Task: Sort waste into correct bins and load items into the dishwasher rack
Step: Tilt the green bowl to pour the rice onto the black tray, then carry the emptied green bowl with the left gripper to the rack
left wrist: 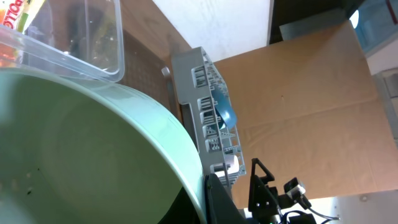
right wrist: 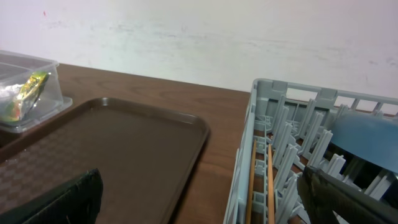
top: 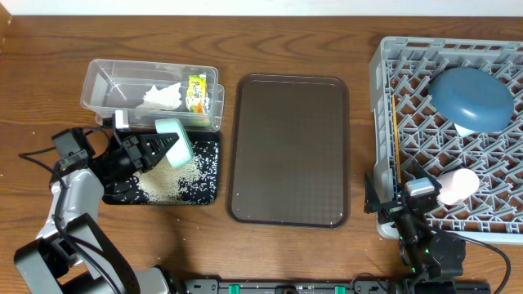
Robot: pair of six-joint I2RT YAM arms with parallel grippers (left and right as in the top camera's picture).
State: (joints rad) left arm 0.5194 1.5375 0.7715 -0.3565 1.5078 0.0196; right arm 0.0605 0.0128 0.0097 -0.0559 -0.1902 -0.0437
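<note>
- Two bins sit at the left of the table point(top: 41, 82). The clear plastic tub point(top: 98, 86) is on the far side, and the black tray point(top: 208, 192) lies just in front of it, so close that I cannot tell whether they touch.
- One crumpled white tissue point(top: 163, 96) lies inside the tub. The yellow-green snack wrapper point(top: 196, 91) is just beside it, toward the tub's right wall.
- Many whitish rice grains point(top: 167, 184) are scattered over the floor of the black tray, thickest near its middle.
- The left gripper point(top: 166, 147) is clamped on the pale green-rimmed bowl point(top: 181, 140). It holds the bowl tipped steeply above the far part of the black tray, near the tub's front wall. In the left wrist view the bowl's pale green inside fills most of the frame, with a few dark specks on it.
- The brown serving tray point(top: 290, 151) lies between the bins and the dishwasher rack point(top: 384, 73), which stands at the right.
- In the rack, the blue dish point(top: 472, 100) rests among the pegs in the far right part, rounded back up.
- The wooden chopsticks point(top: 395, 131) lie together along the rack's left wall.
- The small pinkish cup point(top: 459, 184) lies on its side near the rack's front edge.
- The right gripper point(right wrist: 199, 186) has its fingers spread wide and holds nothing. It is raised at the rack's near left corner, between the serving tray and the rack wall.
</note>
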